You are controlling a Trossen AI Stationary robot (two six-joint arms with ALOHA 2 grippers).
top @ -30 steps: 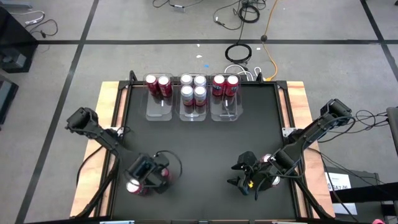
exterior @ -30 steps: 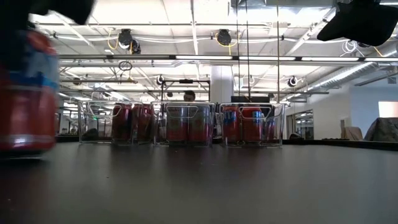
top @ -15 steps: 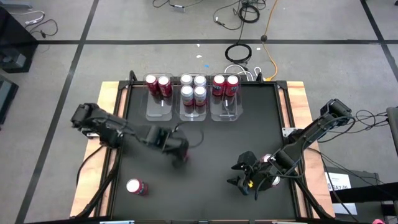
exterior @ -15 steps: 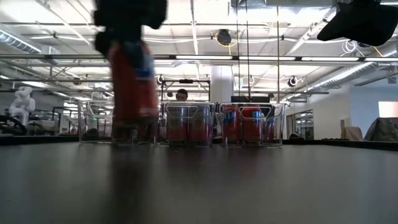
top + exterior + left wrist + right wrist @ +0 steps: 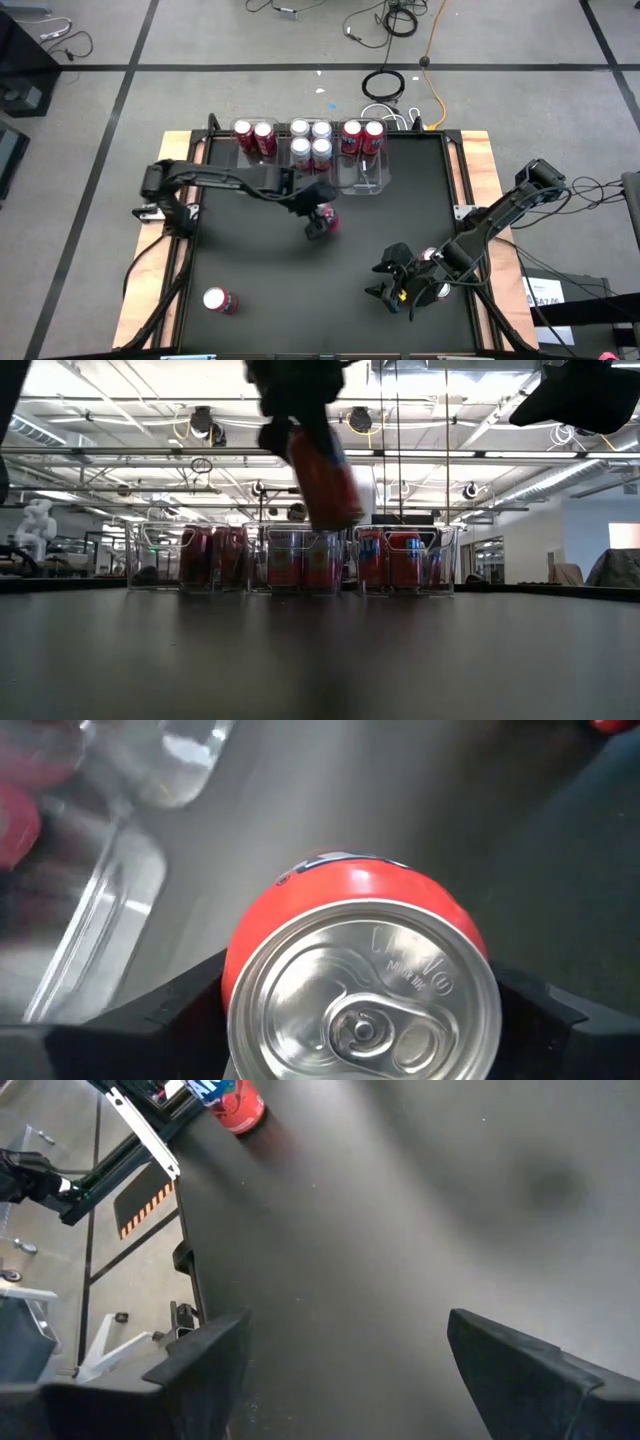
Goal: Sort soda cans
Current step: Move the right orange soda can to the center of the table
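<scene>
Aloft, red can [image 5: 325, 475] tilted, top-up.

Three bins [image 5: 311, 180] at table's [image 5: 250, 270] far edge; lone can [image 5: 217, 300] front-left.

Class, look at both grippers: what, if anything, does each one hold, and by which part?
The left gripper holds a red can by its sides, just below the top, lifted off the table. The right gripper is open and holds nothing.
</scene>
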